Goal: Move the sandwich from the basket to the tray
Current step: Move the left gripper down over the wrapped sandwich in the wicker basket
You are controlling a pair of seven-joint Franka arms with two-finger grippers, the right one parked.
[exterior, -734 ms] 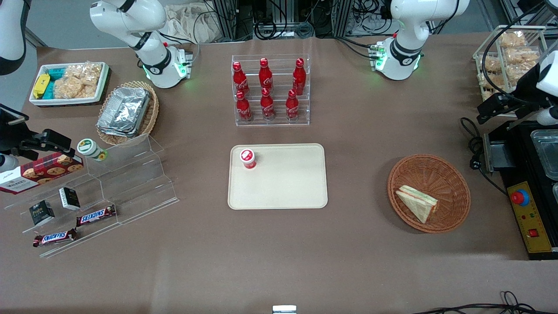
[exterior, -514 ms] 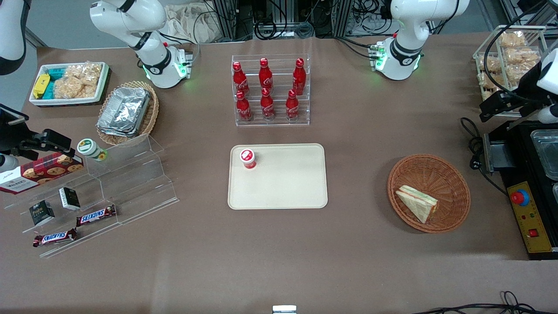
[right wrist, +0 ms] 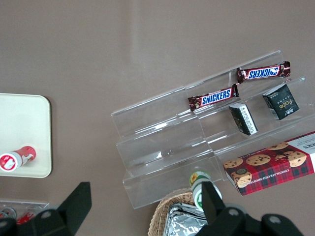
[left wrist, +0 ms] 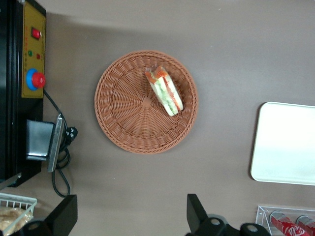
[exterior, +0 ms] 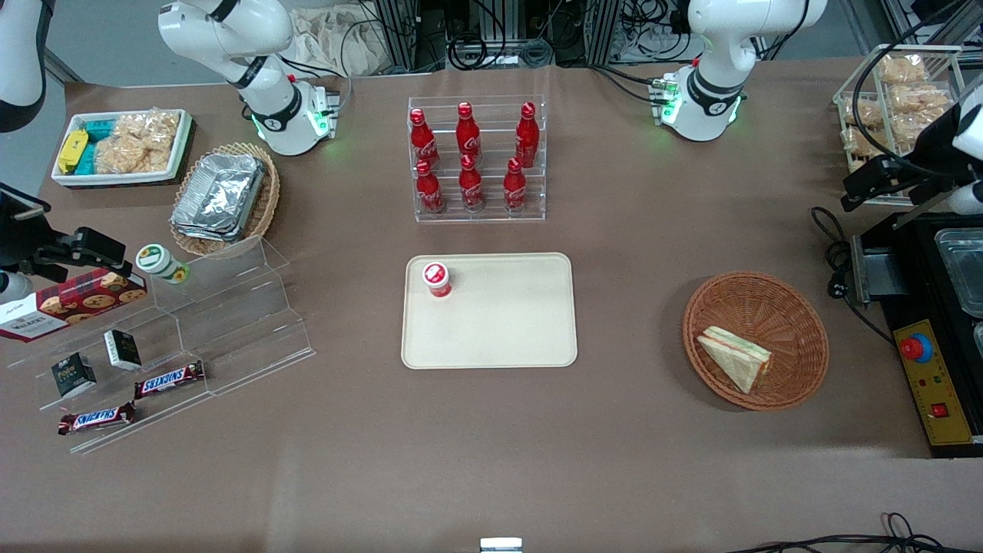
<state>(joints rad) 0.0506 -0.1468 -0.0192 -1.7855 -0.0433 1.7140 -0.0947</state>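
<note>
Gripper fingers are held wide apart with nothing between them, high above the table at the working arm's end, and the gripper has kept its place since the earlier frame, while nothing on the table is displaced. Below the gripper and well apart from it, the triangular sandwich of pale bread with orange-red and green layers lies in the round, woven reddish-brown basket. The flat, smooth cream tray, round-cornered and low-rimmed, carries a small red-capped bottle.
</note>
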